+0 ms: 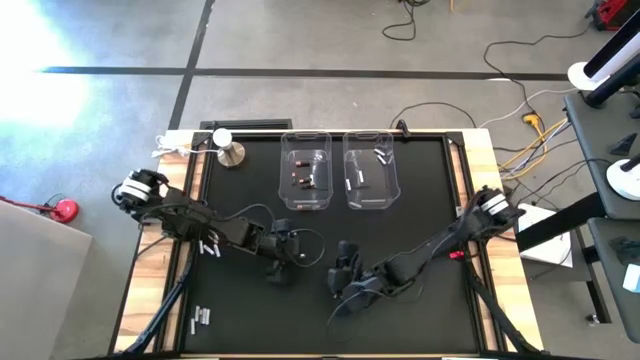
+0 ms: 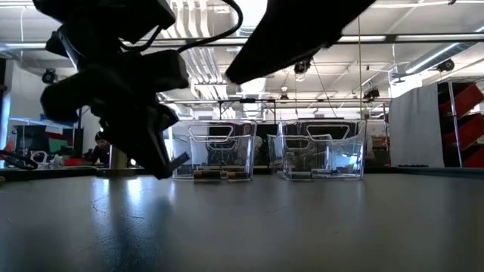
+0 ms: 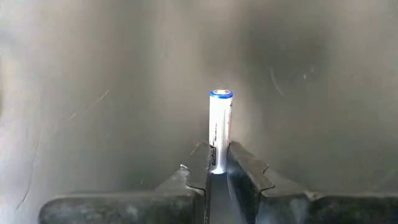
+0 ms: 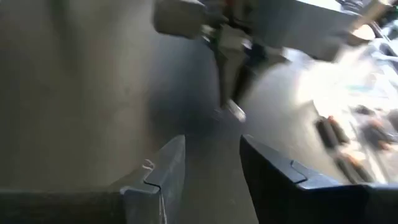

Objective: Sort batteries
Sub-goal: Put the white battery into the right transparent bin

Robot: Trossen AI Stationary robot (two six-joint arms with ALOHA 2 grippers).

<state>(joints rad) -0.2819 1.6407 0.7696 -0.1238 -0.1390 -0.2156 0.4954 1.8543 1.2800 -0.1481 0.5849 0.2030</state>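
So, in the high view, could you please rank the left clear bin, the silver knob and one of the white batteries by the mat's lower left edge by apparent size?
1. Left clear bin, largest.
2. Silver knob.
3. White battery, smallest.

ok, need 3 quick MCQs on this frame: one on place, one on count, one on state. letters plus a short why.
1. Where do the clear bins stand?
A. At the far side of the table, side by side
B. Stacked on each other
C. On the floor

2. How many clear bins are there?
A. One
B. Two
C. Four

3. What is the left hand doing?
A. Open, empty
B. Shut on a white battery
C. Inside a bin

Answers:
1. A: the high view shows both side by side at the far edge.
2. B: two bins show in the high and low views.
3. B: the left wrist view shows the fingers clamping the battery's lower end.
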